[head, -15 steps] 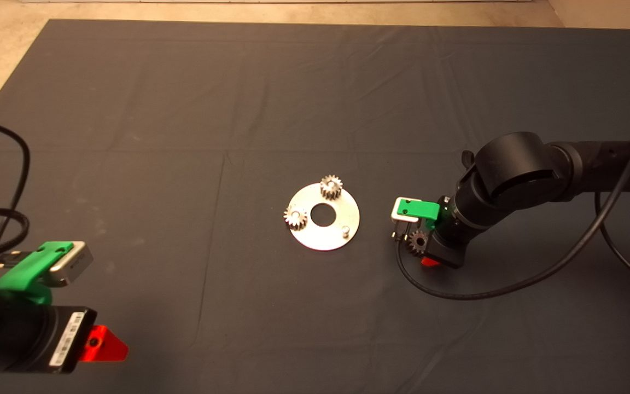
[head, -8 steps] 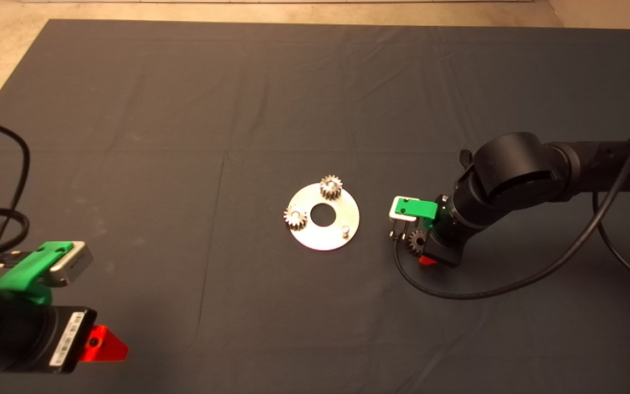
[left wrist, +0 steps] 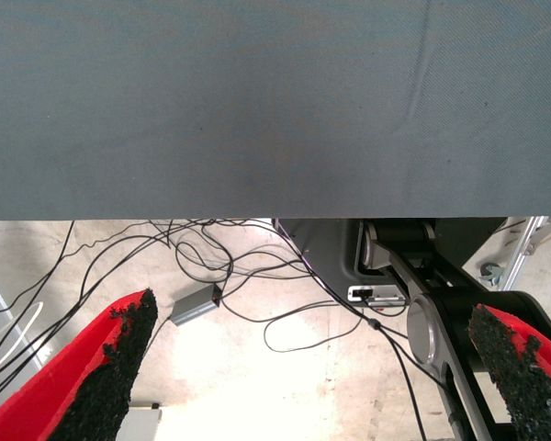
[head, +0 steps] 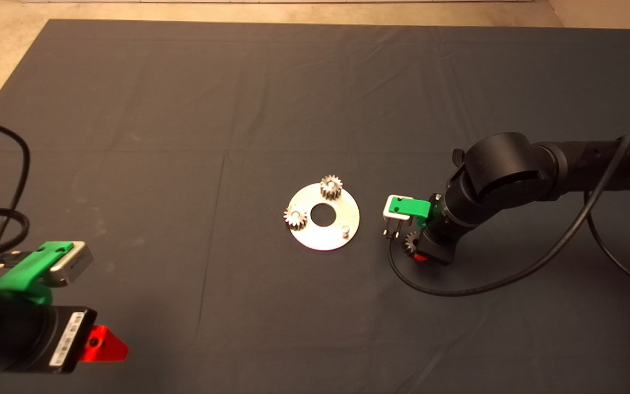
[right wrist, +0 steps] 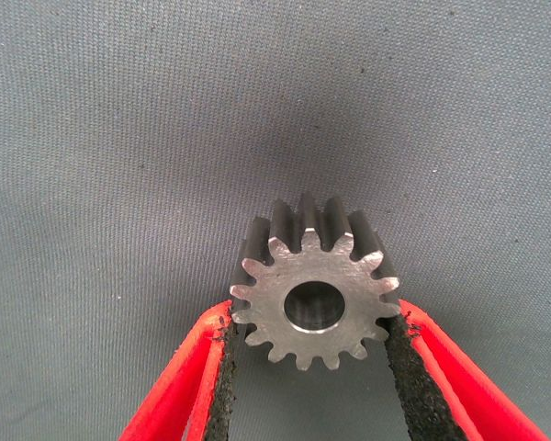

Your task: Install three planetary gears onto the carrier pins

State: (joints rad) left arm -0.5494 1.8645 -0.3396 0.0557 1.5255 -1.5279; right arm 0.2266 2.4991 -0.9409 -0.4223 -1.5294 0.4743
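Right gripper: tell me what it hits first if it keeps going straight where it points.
Probably only the dark mat: the right gripper, shut on the third gear, points down at bare cloth beside the disc.

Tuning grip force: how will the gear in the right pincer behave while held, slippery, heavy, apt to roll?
The gear looks like solid metal, so probably stiff and heavy for its size. The right pincer touches only tooth tips, so it may pivot between the pads. If dropped on edge, it could roll.
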